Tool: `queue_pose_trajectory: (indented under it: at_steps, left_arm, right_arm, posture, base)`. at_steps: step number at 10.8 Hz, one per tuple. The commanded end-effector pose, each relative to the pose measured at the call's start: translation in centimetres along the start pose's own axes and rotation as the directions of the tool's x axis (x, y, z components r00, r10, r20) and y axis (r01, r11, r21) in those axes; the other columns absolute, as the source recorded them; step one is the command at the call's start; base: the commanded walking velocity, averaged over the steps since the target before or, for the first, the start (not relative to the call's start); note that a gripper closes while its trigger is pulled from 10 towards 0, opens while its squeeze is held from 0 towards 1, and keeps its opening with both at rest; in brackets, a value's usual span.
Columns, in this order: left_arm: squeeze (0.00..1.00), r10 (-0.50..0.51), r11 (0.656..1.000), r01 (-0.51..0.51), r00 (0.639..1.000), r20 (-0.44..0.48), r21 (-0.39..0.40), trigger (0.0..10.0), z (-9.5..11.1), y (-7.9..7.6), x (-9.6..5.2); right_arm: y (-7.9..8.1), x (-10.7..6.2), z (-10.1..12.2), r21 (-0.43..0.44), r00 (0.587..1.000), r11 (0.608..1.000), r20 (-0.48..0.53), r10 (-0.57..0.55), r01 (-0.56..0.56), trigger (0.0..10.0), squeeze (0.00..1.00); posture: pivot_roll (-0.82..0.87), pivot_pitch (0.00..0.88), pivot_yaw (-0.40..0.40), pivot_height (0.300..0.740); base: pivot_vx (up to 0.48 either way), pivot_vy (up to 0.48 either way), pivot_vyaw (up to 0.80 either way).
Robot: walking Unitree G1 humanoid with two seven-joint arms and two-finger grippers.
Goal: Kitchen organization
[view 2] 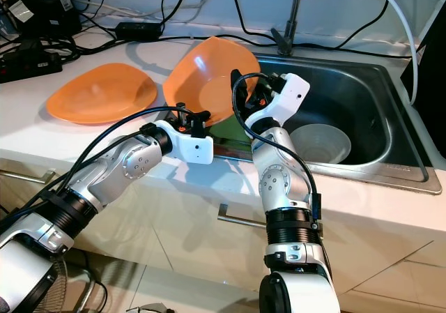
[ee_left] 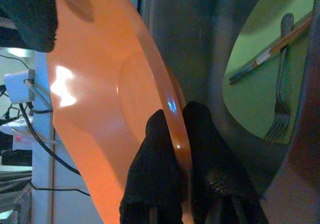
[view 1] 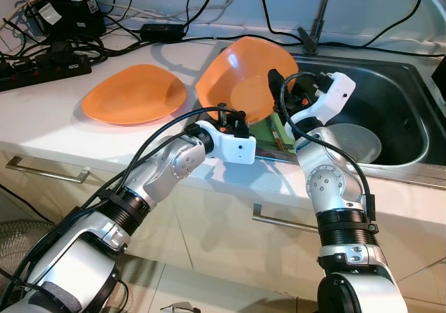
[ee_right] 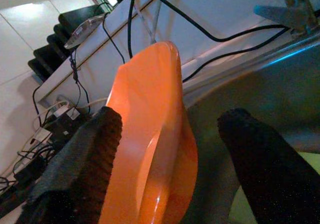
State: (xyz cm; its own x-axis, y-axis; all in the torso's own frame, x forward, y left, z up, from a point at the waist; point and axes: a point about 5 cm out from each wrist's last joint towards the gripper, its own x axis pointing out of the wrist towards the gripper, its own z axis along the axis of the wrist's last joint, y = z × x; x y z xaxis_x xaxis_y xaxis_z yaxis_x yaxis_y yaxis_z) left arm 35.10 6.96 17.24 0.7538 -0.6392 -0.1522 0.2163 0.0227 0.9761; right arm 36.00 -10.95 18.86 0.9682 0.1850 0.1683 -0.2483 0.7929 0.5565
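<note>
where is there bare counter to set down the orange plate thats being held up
The held orange plate, pinched by the left gripper, has bare counter in front of the flat orange plate, and a strip between the two plates. Crowded: the back left with cables and power strip, and the sink with a green plate and clear bowl.

Orange plate (view 1: 240,76), glossy, tilted near upright at sink's left edge. Second orange plate (view 1: 136,95) flat on counter. Green plate (ee_left: 260,84) w/ fork (ee_left: 281,84), chopsticks (ee_left: 267,52) in sink.
</note>
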Motion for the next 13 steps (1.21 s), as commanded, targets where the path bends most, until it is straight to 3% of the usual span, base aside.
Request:
queue_pose_trajectory:
  at_steps: [1,8,9,10,13]
  left_arm:
    - [0.0,0.022,0.999,-0.023,0.999,0.024,0.024,10.0,0.43,0.59,-0.06]
    - [0.0,0.045,0.997,-0.045,0.999,0.003,0.066,10.0,0.21,0.82,0.1]
    - [0.05,0.045,0.997,-0.045,0.999,-0.005,0.063,10.0,0.08,0.84,0.07]
    - [1.0,0.046,0.997,-0.045,0.999,-0.008,0.061,10.0,0.02,0.86,0.06]
    - [1.0,0.05,0.997,-0.048,0.999,-0.017,0.056,10.0,-0.11,0.88,0.02]
  right_arm:
    - [0.5,0.36,0.33,-0.002,1.0,1.0,0.009,0.019,-0.019,0.0,0.0]
    - [0.36,0.32,0.07,0.004,1.0,1.0,-0.009,0.023,-0.023,0.0,0.0]
    - [0.28,0.33,0.12,0.011,1.0,1.0,-0.008,0.019,-0.019,0.0,0.0]
    - [0.25,0.35,0.18,0.013,1.0,1.0,-0.006,0.018,-0.018,0.0,0.0]
    - [-0.07,0.4,0.32,0.039,1.0,0.999,-0.001,0.0,0.0,0.0,0.0]
  posture:
    - [0.08,0.0,0.033,0.74]
    - [0.08,0.0,0.031,0.74]
    - [0.08,0.0,0.03,0.74]
    - [0.08,0.0,0.03,0.74]
    - [0.08,0.0,0.029,0.74]
  base:
    - [0.0,0.0,0.0]
    - [0.0,0.0,0.0]
    - [0.0,0.0,0.0]
    - [0.0,0.0,0.0]
    - [0.0,0.0,0.0]
